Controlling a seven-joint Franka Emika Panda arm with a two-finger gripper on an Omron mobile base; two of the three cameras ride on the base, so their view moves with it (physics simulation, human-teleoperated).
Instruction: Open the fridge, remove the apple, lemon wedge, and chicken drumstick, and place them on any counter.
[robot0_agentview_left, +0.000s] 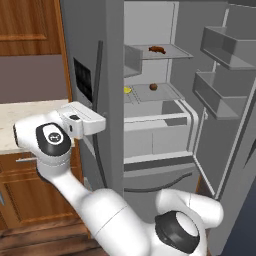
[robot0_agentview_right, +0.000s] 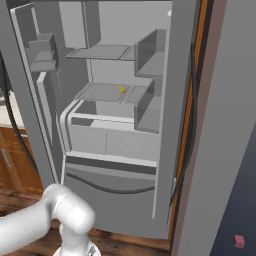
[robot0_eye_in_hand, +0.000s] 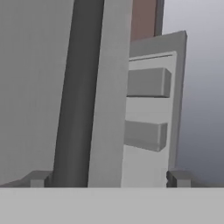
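Fridge (robot0_agentview_left: 150, 165) right door open; gripper (robot0_eye_in_hand: 107, 181) spread wide, empty, at left door's dark handle (robot0_eye_in_hand: 76, 100).
I risk clipping that door swinging toward drumstick (robot0_agentview_left: 157, 49), apple (robot0_agentview_left: 153, 87), lemon wedge (robot0_agentview_left: 127, 90) on shelves.

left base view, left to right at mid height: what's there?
counter → jaws end of the arm by the partly open left fridge door → lemon wedge → apple → open door's bins
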